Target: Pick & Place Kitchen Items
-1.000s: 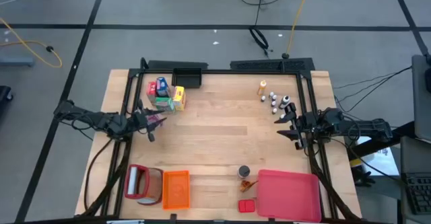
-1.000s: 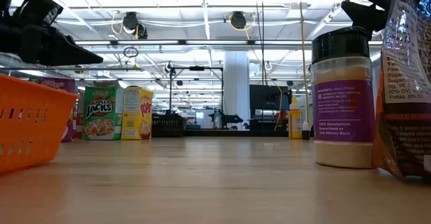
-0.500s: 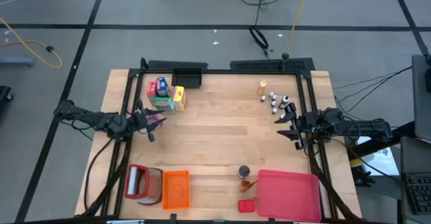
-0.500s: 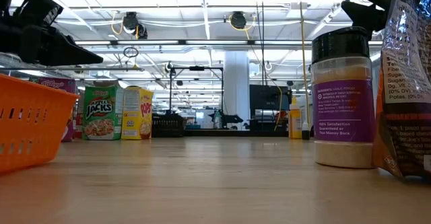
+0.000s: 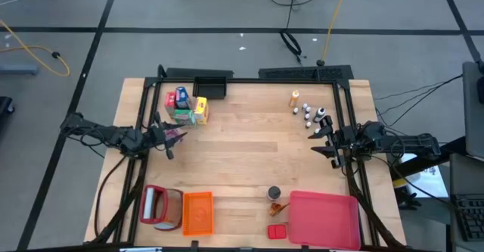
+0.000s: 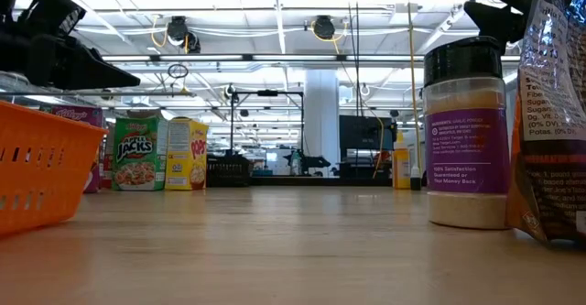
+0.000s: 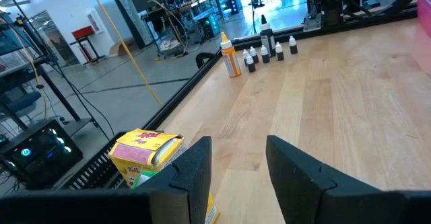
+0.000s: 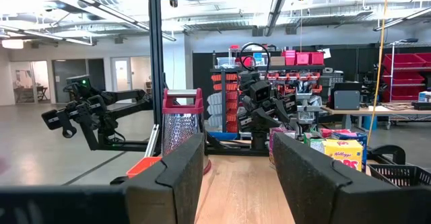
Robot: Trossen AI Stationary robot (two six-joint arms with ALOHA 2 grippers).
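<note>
The kitchen items stand in groups on the wooden table. Small food boxes cluster at the far left, the yellow one close beside my left gripper's finger. Tiny white-capped bottles and an orange bottle stand at the far right. A dark-capped round tin stands near the front edge. My left gripper hovers open at the table's left edge, and my right gripper hovers open at the right edge. Both hold nothing.
An orange crate and a red-handled box grater sit at the front left. A flat pink-red tray, a small red box and an orange packet lie at the front right. The table's middle is bare wood.
</note>
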